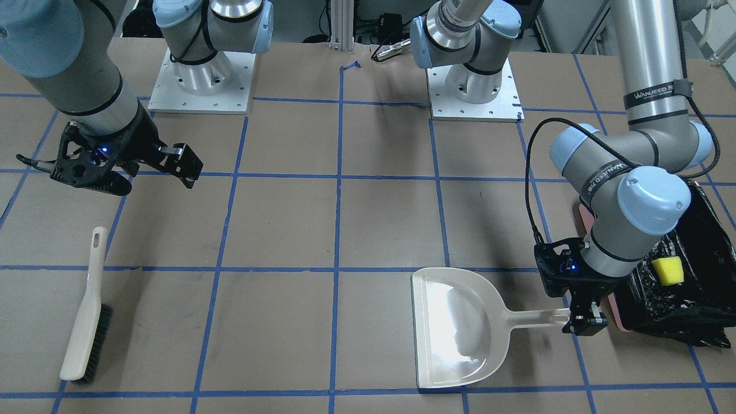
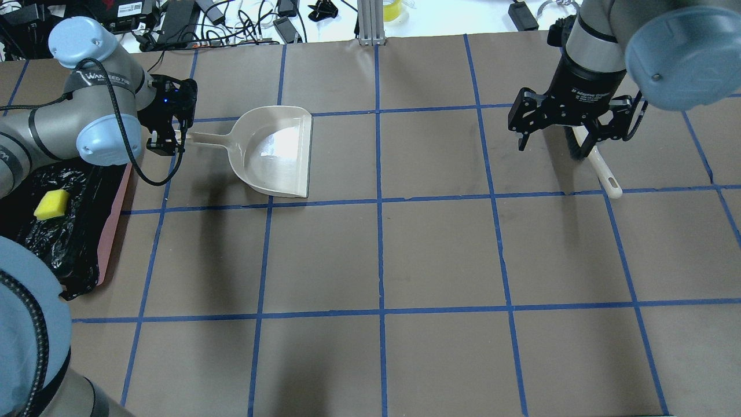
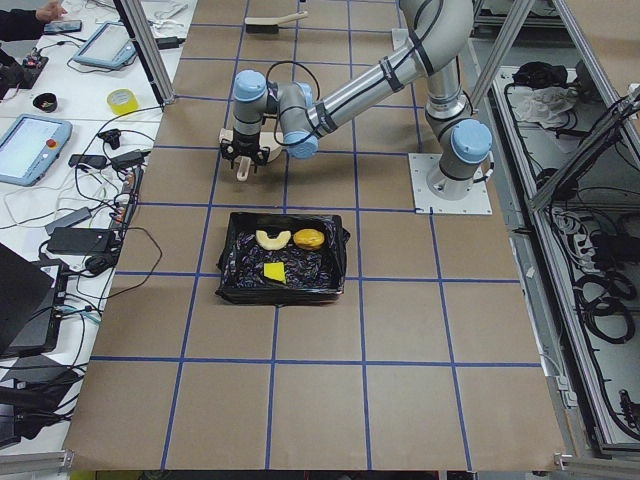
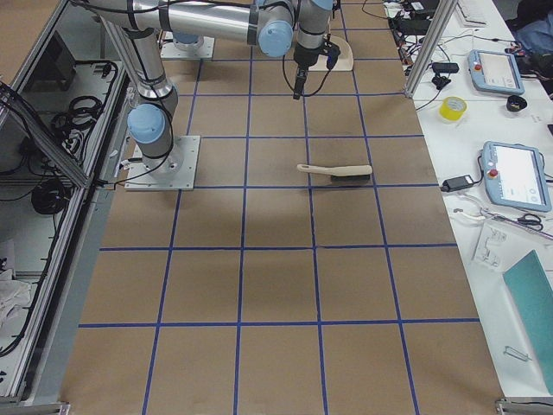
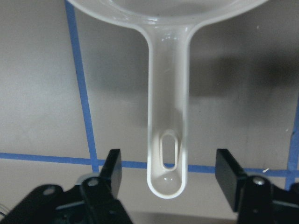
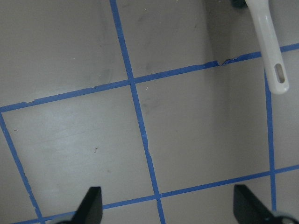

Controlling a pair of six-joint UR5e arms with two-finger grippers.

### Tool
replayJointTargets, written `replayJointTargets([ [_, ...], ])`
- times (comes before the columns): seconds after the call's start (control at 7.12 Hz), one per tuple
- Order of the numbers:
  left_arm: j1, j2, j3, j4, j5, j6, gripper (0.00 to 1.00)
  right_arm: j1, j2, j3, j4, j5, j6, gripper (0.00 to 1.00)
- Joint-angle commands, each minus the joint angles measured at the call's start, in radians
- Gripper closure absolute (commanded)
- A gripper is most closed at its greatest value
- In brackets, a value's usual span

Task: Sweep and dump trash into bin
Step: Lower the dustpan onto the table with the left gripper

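1. The table (image 2: 440, 255) is brown with a grid of blue tape.
2. The bin (image 2: 114, 229) stands on the table at the robot's left end, beside the left arm.
3. The dustpan (image 2: 278, 153) lies flat near the bin.
4. The brush (image 1: 86, 322) lies flat at the right end.
5. The left gripper (image 5: 170, 165) straddles the end of the dustpan handle, fingers wide and clear of it on both sides.
6. The right gripper (image 6: 169, 200) hangs above bare table near the brush handle, fingers wide, holding nothing.
7. The trash lies inside the bin: croissant piece (image 3: 271, 239), potato lump (image 3: 309, 239) and yellow sponge (image 3: 273, 271).
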Motion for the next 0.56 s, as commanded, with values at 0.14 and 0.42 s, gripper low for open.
replayJointTargets([
  [0.14,0.009,0.105,0.138,-0.256,0.016,-0.016,0.24,0.0,0.0,0.0,0.0,-0.002,-0.003,0.0],
  [0.42,0.07,0.166,0.146,-0.356,0.014,-0.009,0.23,0.0,-0.002,0.0,0.002,-0.005,-0.003,0.0],
])
